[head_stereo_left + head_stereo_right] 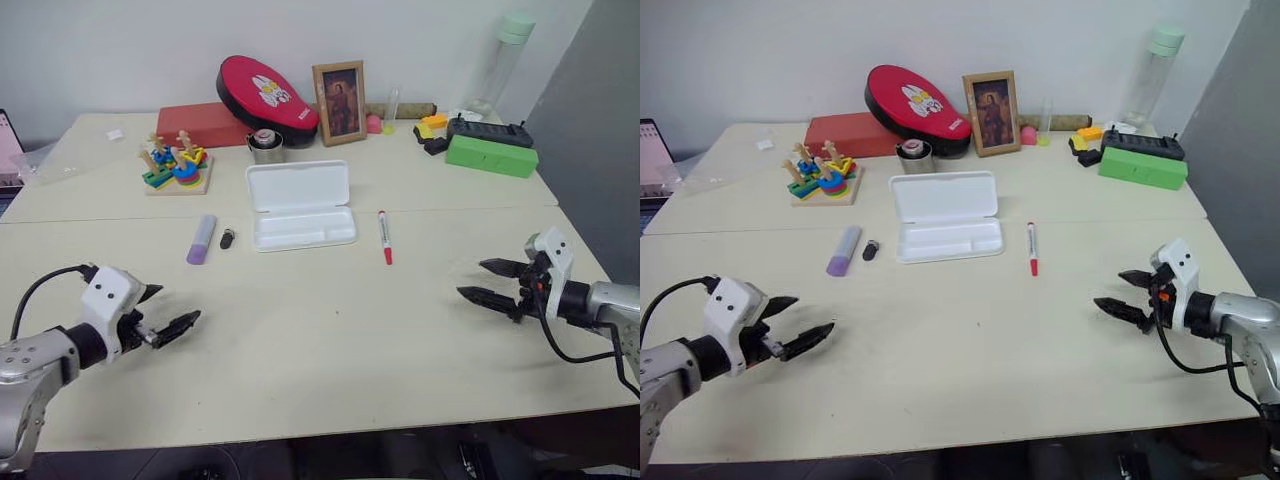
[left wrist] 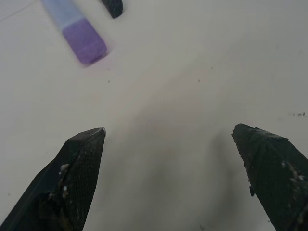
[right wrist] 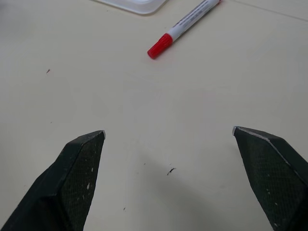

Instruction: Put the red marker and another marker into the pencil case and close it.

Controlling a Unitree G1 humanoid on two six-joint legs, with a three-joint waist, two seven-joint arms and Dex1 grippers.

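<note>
Lying right of the open pencil case (image 1: 300, 205), red marker (image 1: 384, 237) is being approached; right gripper (image 1: 496, 282) spread empty, best closed across the barrel; left gripper (image 1: 170, 314) likewise released.

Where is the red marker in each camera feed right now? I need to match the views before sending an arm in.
Left eye view: the red marker lies on the table just right of the open pencil case, red cap toward the robot.
Right eye view: same place, marker at, right of the case.
Left wrist view: not in it.
Right wrist view: near the top, at, red cap nearest the jaws.
Shared landmark: the pencil case's corner beside the marker.
</note>
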